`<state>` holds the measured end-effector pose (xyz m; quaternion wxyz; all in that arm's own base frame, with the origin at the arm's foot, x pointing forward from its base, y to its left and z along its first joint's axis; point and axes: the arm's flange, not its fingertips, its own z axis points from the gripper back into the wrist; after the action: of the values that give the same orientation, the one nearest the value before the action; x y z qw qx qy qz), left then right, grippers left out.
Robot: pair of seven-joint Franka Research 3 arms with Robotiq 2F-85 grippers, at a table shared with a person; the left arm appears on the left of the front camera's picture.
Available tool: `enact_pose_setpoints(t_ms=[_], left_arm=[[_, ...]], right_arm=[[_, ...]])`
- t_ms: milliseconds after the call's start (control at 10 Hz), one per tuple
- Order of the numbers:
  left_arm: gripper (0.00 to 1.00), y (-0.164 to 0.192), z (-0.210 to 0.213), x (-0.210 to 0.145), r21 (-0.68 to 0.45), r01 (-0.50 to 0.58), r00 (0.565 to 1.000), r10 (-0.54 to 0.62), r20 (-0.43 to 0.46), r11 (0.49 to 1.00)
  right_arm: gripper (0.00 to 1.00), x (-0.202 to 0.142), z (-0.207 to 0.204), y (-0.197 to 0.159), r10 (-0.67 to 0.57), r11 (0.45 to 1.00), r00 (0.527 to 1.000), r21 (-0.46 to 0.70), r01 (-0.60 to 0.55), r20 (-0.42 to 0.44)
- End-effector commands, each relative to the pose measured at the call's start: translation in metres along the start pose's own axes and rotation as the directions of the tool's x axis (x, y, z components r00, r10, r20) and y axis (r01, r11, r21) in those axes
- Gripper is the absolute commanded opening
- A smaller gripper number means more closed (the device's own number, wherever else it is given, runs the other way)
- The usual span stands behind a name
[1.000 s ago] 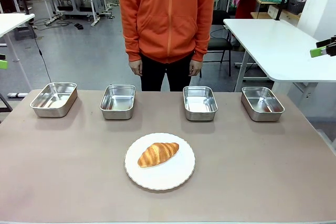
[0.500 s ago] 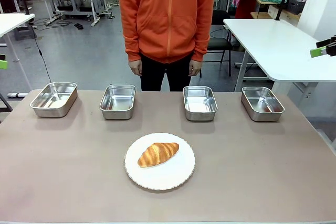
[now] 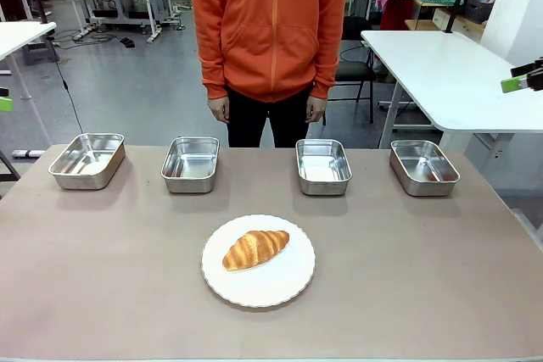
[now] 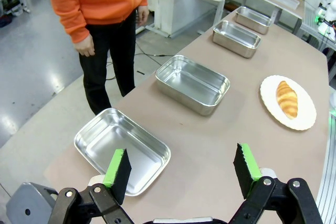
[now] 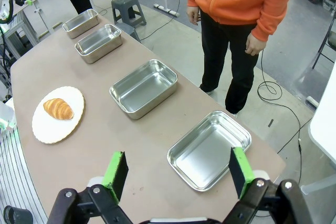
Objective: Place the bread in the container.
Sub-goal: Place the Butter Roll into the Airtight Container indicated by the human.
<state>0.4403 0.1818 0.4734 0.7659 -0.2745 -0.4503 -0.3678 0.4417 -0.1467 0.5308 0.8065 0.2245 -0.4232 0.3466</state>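
The bread (image 3: 255, 249), a golden-brown croissant, lies on a round white plate (image 3: 288, 281) at the table's near middle. Several identical steel trays stand in a row behind it; which one is the container I cannot tell. The outer ones are the far-left tray (image 3: 86, 160) and the far-right tray (image 3: 423, 167). My left gripper (image 4: 181, 158) hangs open and empty high above the left end tray (image 4: 122, 149), with the bread (image 4: 287, 98) far off. My right gripper (image 5: 177, 161) hangs open and empty above the right end tray (image 5: 209, 150), the bread (image 5: 58, 108) well away.
A person in an orange hoodie (image 3: 271, 23) stands at the far edge behind the middle trays, hands hanging down. A white table (image 3: 450, 74) stands beyond the right corner. Bare brown tabletop (image 3: 424, 277) lies on both sides of the plate.
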Motion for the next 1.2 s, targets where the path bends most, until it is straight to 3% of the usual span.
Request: enact_pose_setpoints(t_ms=[0,1100], left_arm=[[1.0,-0.0009,0.0023,0.0001,-0.005,0.014,1.0,-0.014,0.013,1.0],[1.0,-0.0009,0.0023,0.0001,-0.005,0.014,1.0,-0.014,0.013,1.0]], right_arm=[[1.0,0.0022,0.0007,0.0009,0.005,1.0,1.0,0.001,-0.005,0.012],[1.0,0.0022,0.0007,0.0009,0.005,1.0,1.0,0.001,-0.005,0.012]])
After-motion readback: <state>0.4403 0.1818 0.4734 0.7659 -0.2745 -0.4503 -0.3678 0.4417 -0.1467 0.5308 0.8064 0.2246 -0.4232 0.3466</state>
